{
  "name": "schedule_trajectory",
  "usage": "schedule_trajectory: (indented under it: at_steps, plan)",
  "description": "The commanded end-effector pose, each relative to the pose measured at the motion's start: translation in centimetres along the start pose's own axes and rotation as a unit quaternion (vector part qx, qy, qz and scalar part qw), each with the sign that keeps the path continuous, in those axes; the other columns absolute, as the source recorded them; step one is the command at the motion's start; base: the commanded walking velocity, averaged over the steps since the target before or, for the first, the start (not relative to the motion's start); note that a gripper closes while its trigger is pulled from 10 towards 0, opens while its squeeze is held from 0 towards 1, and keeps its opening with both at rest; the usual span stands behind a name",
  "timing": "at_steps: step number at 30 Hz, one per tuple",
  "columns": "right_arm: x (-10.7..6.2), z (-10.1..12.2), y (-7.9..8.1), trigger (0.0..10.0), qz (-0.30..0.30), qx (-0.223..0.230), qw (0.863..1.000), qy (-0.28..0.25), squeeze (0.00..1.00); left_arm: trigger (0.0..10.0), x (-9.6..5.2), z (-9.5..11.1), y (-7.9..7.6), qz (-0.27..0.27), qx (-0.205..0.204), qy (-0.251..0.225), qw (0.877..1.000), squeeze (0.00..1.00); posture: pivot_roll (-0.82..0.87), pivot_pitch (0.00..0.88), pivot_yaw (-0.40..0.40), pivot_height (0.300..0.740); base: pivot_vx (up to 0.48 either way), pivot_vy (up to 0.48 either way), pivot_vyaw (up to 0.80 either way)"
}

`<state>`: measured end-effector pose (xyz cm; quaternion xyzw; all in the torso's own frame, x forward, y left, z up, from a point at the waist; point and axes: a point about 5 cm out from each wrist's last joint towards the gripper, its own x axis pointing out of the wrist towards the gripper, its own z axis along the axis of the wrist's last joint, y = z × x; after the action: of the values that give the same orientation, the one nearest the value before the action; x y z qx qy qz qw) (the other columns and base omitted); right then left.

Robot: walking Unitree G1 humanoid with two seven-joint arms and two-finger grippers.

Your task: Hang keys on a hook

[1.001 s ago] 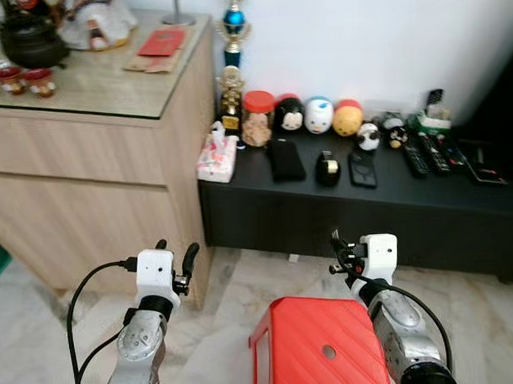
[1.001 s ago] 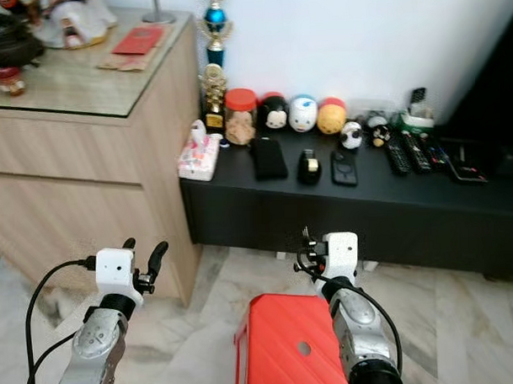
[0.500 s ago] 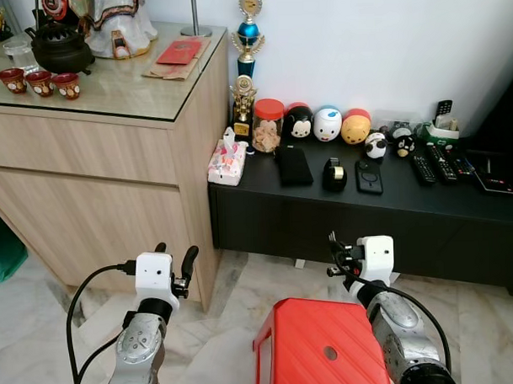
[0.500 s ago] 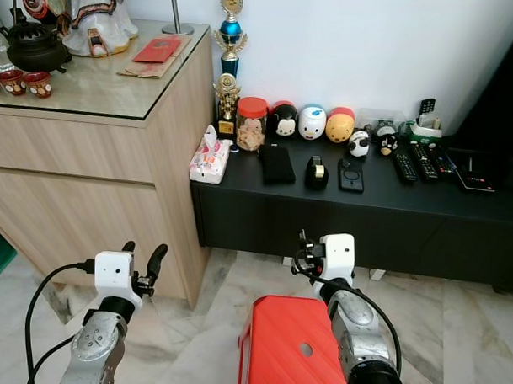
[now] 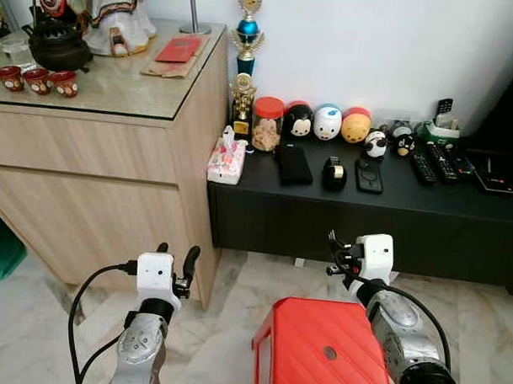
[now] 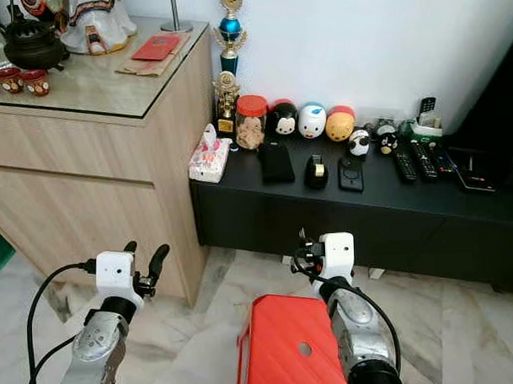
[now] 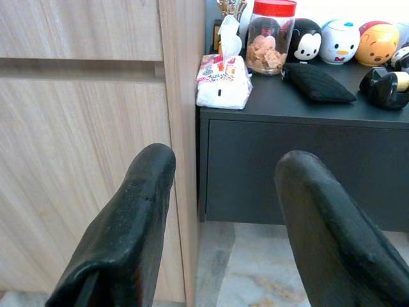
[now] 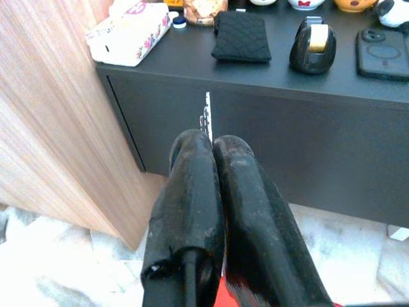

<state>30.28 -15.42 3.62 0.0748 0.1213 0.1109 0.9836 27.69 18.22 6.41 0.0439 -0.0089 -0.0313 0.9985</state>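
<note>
While right gripper pinching keys; left gripper agape.

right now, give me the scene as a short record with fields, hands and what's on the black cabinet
left hand: open, nothing between its fingers
right hand: shut on a key that sticks out past the fingertips
black cabinet: low, against the wall
on it: tissue pack, red-lidded jar, black pouch, remotes
red stool: on the floor, between the arms
hook: none seen
</note>
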Motion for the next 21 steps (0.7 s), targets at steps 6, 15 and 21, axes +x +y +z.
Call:
schedule_trajectory:
  at_steps: [6,15,21]
  plan:
    - [-0.12,0.09,-0.4,10.0,-0.007,-0.004,1.0,0.004,0.0,10.0,0.0,0.23,-0.42,-0.007,-0.005,-0.01,1.0,0.0,0.01,0.0,-0.103,0.74,-0.257,0.0,0.0]
    - [-0.07,0.12,-0.36,10.0,-0.008,-0.004,1.0,0.004,0.0,10.0,0.09,0.28,-0.84,-0.012,-0.008,-0.011,1.0,0.0,0.01,0.0,-0.099,0.74,-0.273,0.0,0.0]
    - [-0.07,0.13,-0.36,10.0,-0.008,-0.007,1.0,0.005,0.0,10.0,0.17,0.36,-0.94,-0.017,-0.008,-0.012,1.0,0.0,0.01,0.0,-0.096,0.74,-0.273,0.0,0.0]
